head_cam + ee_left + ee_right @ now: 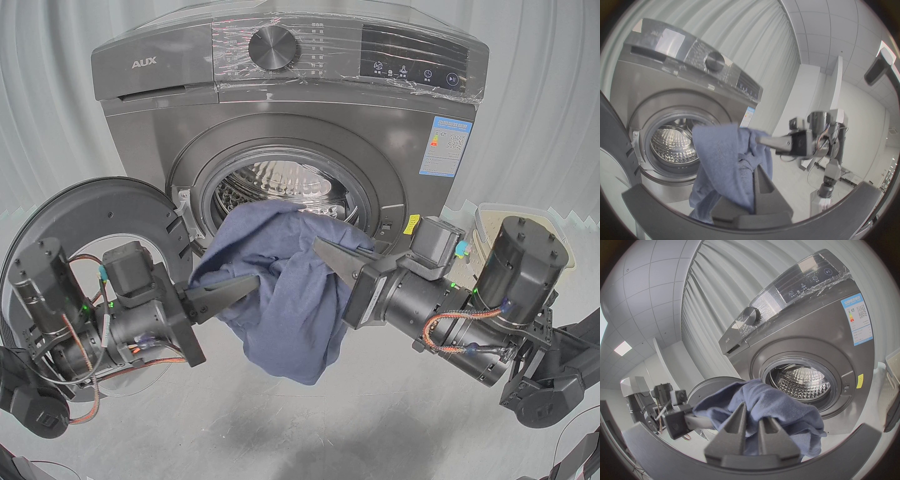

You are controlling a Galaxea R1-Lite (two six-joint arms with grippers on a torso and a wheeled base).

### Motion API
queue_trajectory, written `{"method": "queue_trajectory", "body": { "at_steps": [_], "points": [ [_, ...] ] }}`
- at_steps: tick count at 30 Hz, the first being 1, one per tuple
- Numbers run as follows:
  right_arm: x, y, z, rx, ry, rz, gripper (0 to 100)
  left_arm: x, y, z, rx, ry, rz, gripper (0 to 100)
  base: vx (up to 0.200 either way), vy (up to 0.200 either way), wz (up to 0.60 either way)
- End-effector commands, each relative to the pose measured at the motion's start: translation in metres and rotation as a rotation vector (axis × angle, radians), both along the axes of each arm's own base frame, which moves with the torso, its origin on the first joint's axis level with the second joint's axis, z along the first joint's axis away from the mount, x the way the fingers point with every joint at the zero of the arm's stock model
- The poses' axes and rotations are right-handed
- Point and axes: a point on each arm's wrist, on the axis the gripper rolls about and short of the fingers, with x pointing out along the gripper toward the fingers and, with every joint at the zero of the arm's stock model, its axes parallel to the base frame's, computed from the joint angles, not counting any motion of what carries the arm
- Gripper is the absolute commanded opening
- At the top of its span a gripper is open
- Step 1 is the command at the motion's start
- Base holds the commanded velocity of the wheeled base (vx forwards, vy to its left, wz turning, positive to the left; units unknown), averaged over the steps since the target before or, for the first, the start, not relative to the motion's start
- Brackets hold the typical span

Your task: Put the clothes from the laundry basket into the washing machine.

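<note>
Blue garment (281, 294) up in the air, right in front of the open washing machine (144, 134); smooth grey floor (375, 412) beneath, pale curtain (37, 94) behind the machine; round door (94, 206) swung wide to the robot's left, steel drum (281, 181) shining through the opening; a white laundry basket (500, 215) sits on the floor just beside the machine on the robot's right. Now the grip: left gripper (253, 284) comes in from the left, jaws pressed together on a fold of the cloth; right gripper (320, 245) comes in from the right, jaws opening on the garment's upper part; the cloth hangs between the two and sags below them, its top level with the drum's mouth, its hem clear of the floor. The right wrist view gives the fabric bunched between the two fingers (737, 424); the left wrist view gives it draped over one finger, hiding the other; both take in a tiled ceiling (850, 31).
</note>
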Motion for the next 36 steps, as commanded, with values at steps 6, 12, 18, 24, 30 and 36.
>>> {"method": "queue_trajectory", "body": {
  "at_steps": [6,12,18,24,30,36],
  "points": [
    [-0.002,-0.003,-0.036,-0.115,0.086,0.003,100,-0.031,0.019,0.031,-0.11,-0.067,-0.002,0,0.0,0.0,0.0],
    [-0.005,-0.01,-0.06,-0.196,0.139,0.003,100,-0.021,0.015,0.028,-0.105,-0.049,0.04,0,0.0,0.0,0.0],
    [-0.001,-0.014,-0.066,-0.243,0.124,-0.016,100,-0.013,0.012,0.031,-0.119,-0.05,0.12,0,0.0,0.0,0.0],
    [0.0,-0.018,-0.069,-0.263,0.122,-0.024,100,-0.012,0.012,0.032,-0.122,-0.051,0.124,0,0.0,0.0,0.0],
    [0.002,-0.021,-0.072,-0.275,0.131,-0.037,100,-0.01,0.011,0.038,-0.139,-0.07,0.143,0,0.0,0.0,0.0],
    [0.003,-0.025,-0.085,-0.336,0.148,-0.038,100,-0.003,0.009,0.044,-0.16,-0.083,0.197,0,0.0,0.0,0.0]
  ]
}}
